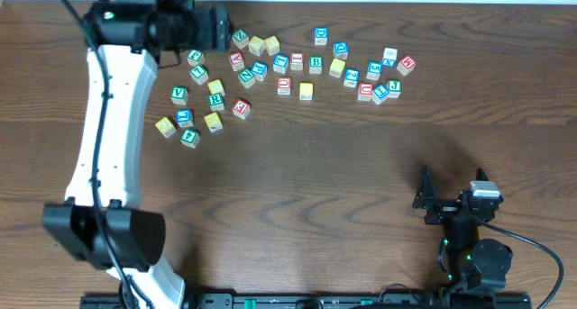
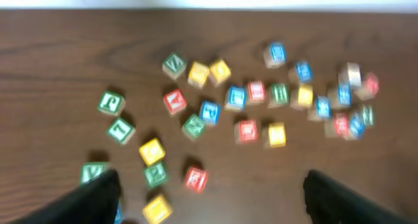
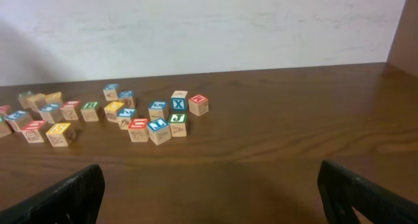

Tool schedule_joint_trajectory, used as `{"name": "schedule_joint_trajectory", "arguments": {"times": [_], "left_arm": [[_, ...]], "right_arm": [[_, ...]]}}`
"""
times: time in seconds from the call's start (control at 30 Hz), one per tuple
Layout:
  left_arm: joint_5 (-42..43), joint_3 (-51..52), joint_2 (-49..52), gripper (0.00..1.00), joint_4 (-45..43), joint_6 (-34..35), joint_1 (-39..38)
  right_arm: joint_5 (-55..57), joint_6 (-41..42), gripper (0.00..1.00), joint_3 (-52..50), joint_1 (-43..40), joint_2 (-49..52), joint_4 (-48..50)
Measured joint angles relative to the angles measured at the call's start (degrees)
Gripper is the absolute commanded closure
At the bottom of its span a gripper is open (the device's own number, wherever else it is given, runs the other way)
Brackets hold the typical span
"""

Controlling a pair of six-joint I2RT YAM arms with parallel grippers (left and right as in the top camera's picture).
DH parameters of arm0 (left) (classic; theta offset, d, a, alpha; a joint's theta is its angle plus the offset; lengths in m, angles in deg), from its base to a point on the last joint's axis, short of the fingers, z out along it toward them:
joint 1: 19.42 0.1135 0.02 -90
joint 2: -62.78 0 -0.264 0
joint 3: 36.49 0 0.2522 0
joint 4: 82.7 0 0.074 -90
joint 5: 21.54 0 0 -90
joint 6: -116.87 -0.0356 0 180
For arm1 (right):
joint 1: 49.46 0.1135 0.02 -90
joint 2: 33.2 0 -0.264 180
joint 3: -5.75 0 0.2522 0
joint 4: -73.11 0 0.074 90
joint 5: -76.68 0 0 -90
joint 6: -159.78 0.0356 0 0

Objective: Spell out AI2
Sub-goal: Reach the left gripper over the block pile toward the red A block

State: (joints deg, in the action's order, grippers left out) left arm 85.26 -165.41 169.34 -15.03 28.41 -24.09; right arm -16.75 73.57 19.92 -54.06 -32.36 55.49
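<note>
Hovering spread and empty, the left pincer (image 2: pixel 210 179) has the small white-faced wooden cube with a red A (image 2: pixel 174 101) ahead, left of its gap. Light, stiff, smooth: pinch opposite flat sides. Which blocks bear I and 2, I cannot tell. The right pincer (image 3: pixel 210 170) is likewise spread.

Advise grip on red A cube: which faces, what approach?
Top-down, fingers on the left and right side faces of the red A cube. It sits flat, letter up; the green cube crowds its near-right corner, so the near face looks tight.
</note>
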Motion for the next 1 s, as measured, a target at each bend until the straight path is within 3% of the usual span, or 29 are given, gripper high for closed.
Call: {"name": "schedule_joint_trajectory", "arguments": {"times": [0.3,0.5,1.0], "left_arm": [[-11.61,-11.15,13.46,0.2,-0.55,12.72,-2.78],[-14.67,-12.5,21.18,0.38,-1.6,18.86,-3.39],[-15.69,-12.5,32.33,0.39,-5.84,25.59,-4.07]], "right_arm": [[-0.02,0.0,0.01,0.0,0.0,0.0,0.0],[0.0,0.0,0.01,0.0,0.0,0.0,0.0],[0.0,0.0,0.01,0.0,0.0,0.0,0.0]]}}
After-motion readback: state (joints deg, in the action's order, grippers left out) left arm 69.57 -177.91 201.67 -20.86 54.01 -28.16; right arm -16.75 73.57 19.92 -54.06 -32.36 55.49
